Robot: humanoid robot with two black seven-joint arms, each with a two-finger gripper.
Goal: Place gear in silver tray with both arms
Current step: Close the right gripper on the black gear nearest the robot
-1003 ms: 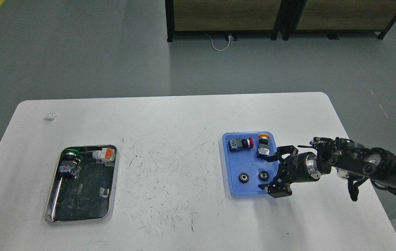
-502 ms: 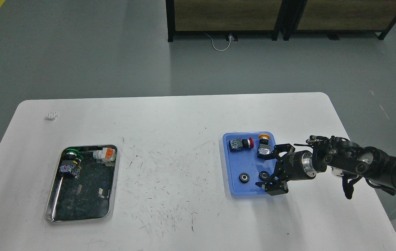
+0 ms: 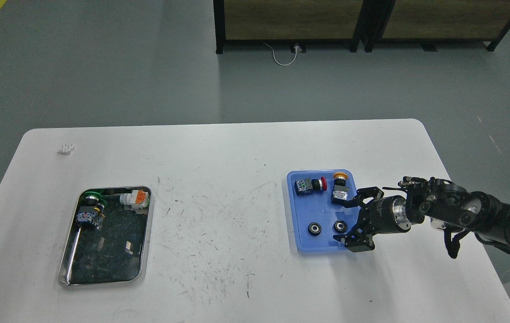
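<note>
Head view: two small black gears (image 3: 314, 229) (image 3: 339, 225), judged rigid, light and slick, lie in the blue tray (image 3: 297, 211) right of table centre, best pinched across the rim by the spread, empty right gripper (image 3: 356, 218); silver tray (image 3: 145, 233) sits near the left edge.

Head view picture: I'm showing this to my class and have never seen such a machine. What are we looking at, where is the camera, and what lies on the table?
The camera sits in the robot's head, looking forward and down at a white table. The black jointed thing entering from the right is its right arm; the right gripper at the far end has its fingers spread open and holds nothing. It hangs at the blue tray's right edge, near two small black gears and two push-button switches. On the left lies the silver tray, already holding a few parts. The left gripper is out of view.
</note>
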